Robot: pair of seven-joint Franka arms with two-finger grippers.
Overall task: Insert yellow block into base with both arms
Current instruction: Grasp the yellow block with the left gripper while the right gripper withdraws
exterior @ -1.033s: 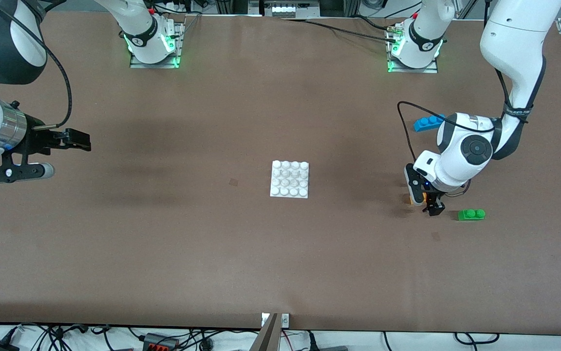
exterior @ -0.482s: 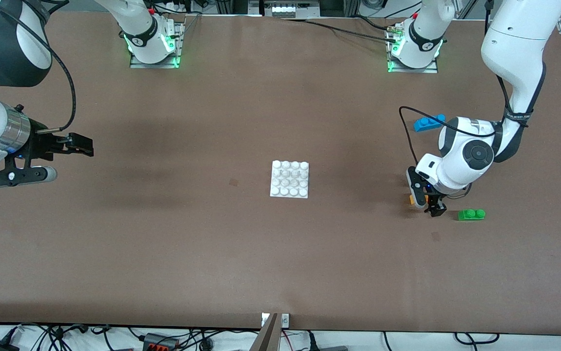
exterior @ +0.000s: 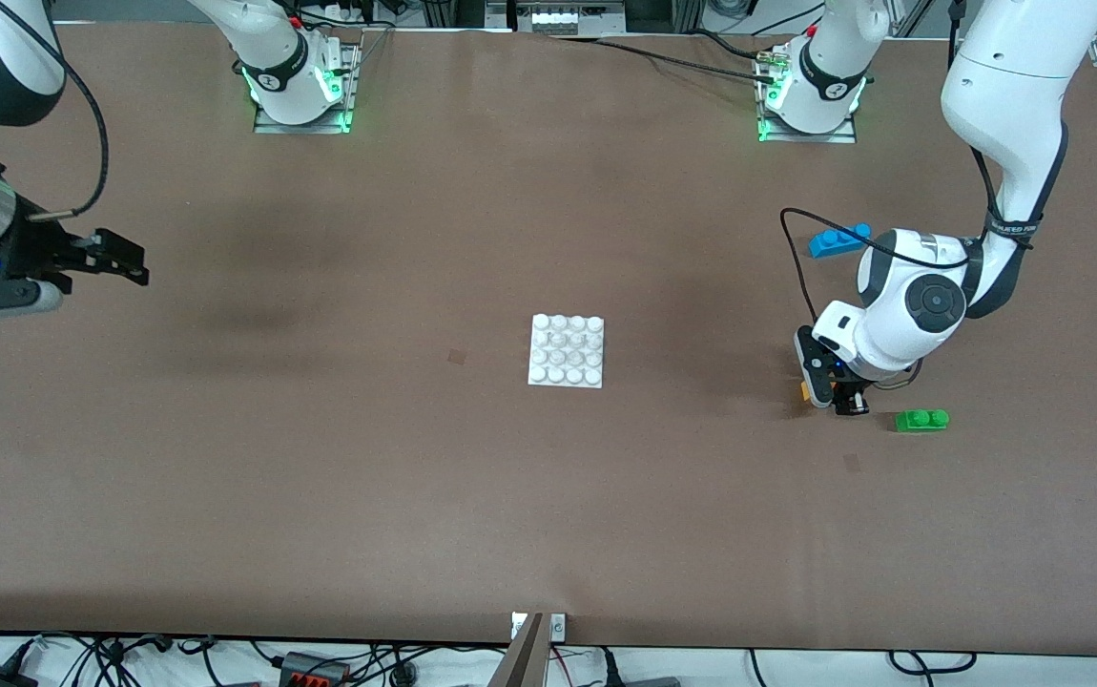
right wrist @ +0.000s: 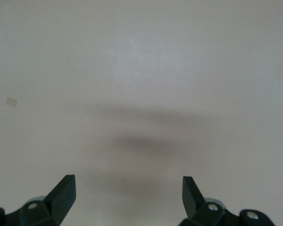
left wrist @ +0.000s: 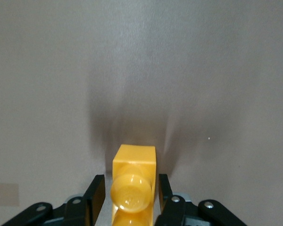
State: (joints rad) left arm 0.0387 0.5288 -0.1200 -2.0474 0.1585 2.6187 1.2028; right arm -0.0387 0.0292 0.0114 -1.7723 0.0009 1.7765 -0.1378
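The yellow block (left wrist: 133, 162) lies on the table toward the left arm's end, and only a sliver of it (exterior: 805, 390) shows in the front view. My left gripper (exterior: 839, 401) is down at the table and straddles the block. Its jaws stand close on both sides, with a thin strip of table still showing between each finger (left wrist: 98, 188) and the block. The white base (exterior: 566, 350) sits at the table's middle. My right gripper (exterior: 124, 265) is open and empty, up over the right arm's end of the table, well apart from the base.
A green two-stud brick (exterior: 921, 420) lies on the table just beside my left gripper, toward the left arm's end. A blue brick (exterior: 838, 240) lies farther from the front camera, partly covered by the left arm.
My left gripper has dropped lower around the yellow block, hiding more of it. My right gripper has pulled outward toward the right arm's end of the table.
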